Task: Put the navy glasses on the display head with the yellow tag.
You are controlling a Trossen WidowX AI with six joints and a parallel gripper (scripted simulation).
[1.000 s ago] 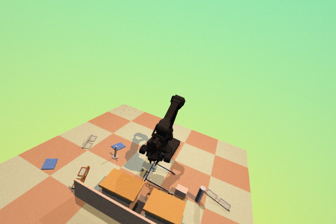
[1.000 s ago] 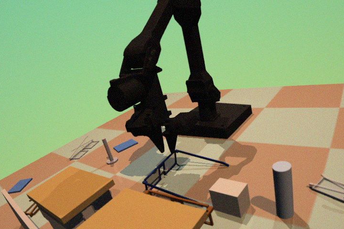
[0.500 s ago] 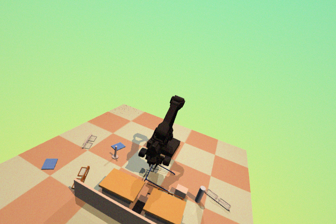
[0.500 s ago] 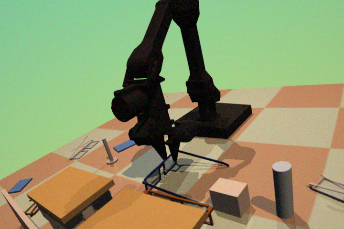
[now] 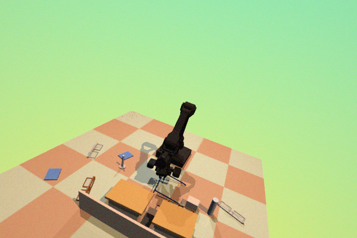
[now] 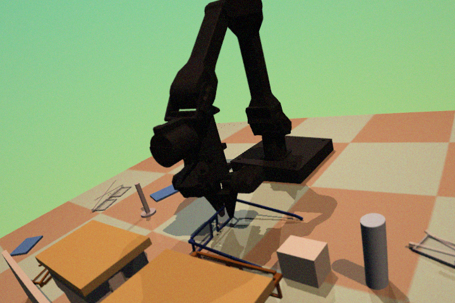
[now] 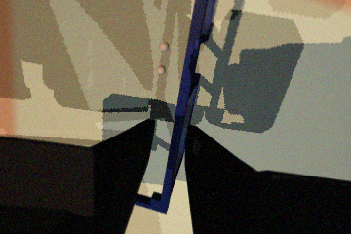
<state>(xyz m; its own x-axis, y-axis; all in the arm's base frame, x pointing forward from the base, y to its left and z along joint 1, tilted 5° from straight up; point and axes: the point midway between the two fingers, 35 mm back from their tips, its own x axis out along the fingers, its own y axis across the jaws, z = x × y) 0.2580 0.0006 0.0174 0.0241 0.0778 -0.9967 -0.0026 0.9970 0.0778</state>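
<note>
The largest item is the checkered worktop (image 5: 209,162) (image 6: 396,164) (image 7: 281,156). My black arm (image 5: 181,123) (image 6: 192,53) stands on it, on a dark base plate (image 5: 187,152) (image 6: 317,146). A long low wall (image 5: 111,214) (image 6: 24,274) runs beside two raised orange slabs: slab one (image 5: 130,196) (image 6: 91,255) and slab two (image 5: 174,218) (image 6: 185,282). Dark shapes under the slabs are partly hidden.

Near slab two are a pinkish block (image 5: 192,202) (image 6: 302,264) and an upright grey cylinder (image 5: 212,206) (image 6: 374,250). The navy glasses (image 5: 167,197) (image 6: 267,208) (image 7: 180,104) are between my base and slab two, temples unfolded, not on a head. My fingers (image 5: 162,179) (image 6: 226,216) are partly open and straddle the front frame near one end; a gap shows on one side of it.

One orange-brown pair (image 6: 235,261) lies along slab two's edge, close to a navy temple, and obstructs that side. Another orange-brown pair (image 5: 91,183) (image 6: 42,278) is beyond slab one. Grey glasses (image 5: 233,213) (image 6: 439,261) lie beside the cylinder; a thin pair (image 5: 93,151) (image 6: 110,199) lies well apart, past the slim post (image 5: 122,159) (image 6: 142,198) on its disc. Smallest: two pinkish beads (image 7: 164,46), near the navy frame in the wrist view.
</note>
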